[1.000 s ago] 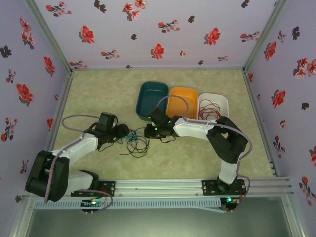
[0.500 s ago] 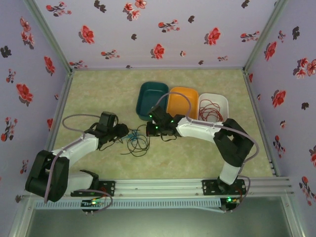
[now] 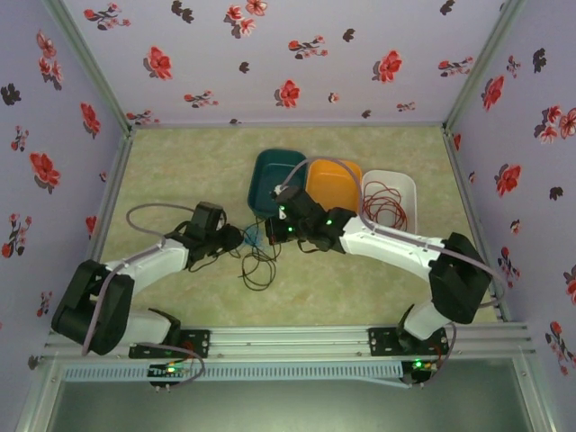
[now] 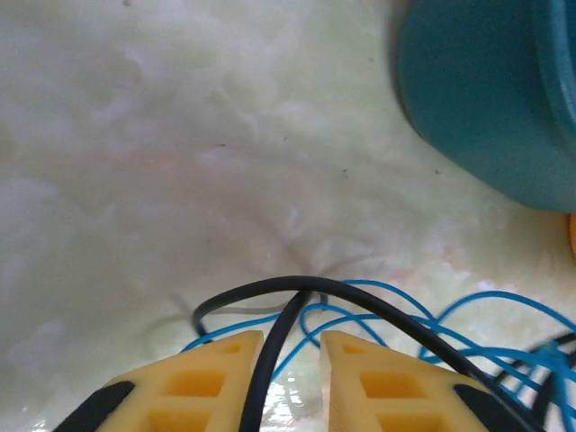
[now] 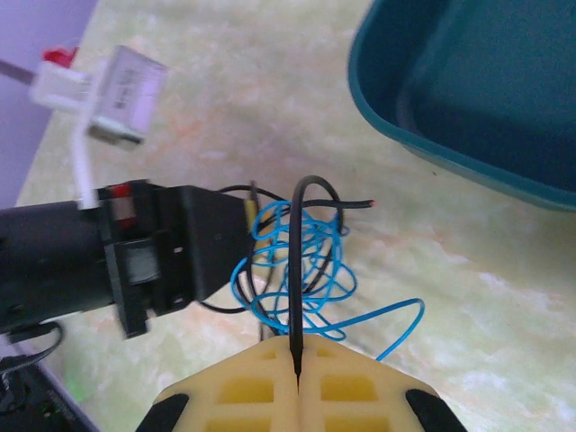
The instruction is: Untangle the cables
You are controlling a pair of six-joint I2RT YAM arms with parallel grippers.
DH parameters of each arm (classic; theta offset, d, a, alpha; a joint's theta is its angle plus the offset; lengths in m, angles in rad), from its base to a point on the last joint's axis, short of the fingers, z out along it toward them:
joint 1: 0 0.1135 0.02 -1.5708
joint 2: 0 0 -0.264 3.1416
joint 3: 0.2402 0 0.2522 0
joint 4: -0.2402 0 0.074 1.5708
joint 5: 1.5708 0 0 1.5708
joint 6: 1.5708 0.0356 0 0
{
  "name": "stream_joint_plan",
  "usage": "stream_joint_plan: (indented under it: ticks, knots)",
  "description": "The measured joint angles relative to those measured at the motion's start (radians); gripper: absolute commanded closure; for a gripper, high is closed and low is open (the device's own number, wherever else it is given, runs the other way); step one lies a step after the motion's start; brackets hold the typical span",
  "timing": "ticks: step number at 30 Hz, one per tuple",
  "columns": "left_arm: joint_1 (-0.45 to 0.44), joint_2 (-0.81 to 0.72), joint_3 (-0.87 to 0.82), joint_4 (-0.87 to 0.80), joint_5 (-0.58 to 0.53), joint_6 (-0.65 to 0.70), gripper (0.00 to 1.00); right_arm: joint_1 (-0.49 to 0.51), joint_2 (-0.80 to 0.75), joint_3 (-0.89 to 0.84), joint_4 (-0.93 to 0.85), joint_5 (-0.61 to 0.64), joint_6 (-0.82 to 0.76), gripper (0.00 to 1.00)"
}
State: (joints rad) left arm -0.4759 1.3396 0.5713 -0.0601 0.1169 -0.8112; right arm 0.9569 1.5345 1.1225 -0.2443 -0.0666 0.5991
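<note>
The cables form a small tangle (image 3: 257, 262) on the mat between my two grippers: a black cable (image 5: 296, 270) threaded through blue loops (image 5: 317, 270). My right gripper (image 5: 297, 367) is shut on the black cable, which rises from its fingertips and arches over the blue loops. My left gripper (image 4: 292, 338) stands narrowly open, with the black cable (image 4: 378, 302) running through the gap, over blue cable (image 4: 369, 285). From above, the left gripper (image 3: 237, 238) and the right gripper (image 3: 269, 230) nearly face each other. A red cable (image 3: 382, 203) lies coiled in the white tray (image 3: 406, 183).
Three trays stand in a row just behind the grippers: teal tray (image 3: 273, 171), orange tray (image 3: 340, 174) and the white one. The teal tray's wall (image 4: 486, 99) is close ahead of the left gripper. Flowered walls enclose the mat on three sides.
The left gripper moved a little to the right, and the right gripper rose straight up. The left jaws narrowed around the black cable. The right gripper closed on the black cable.
</note>
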Motion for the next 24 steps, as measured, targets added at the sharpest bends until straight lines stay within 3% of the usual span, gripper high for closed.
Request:
stream_joint_plan:
  ticks: [10,24]
  knots:
    - [-0.003,0.019,0.006,0.008,0.0,-0.003,0.82,0.029,-0.165,0.001,0.0,0.009,-0.101,1.0]
    - [-0.004,-0.029,0.002,-0.023,-0.018,-0.002,0.83,0.031,-0.299,0.002,-0.086,0.122,-0.187,1.0]
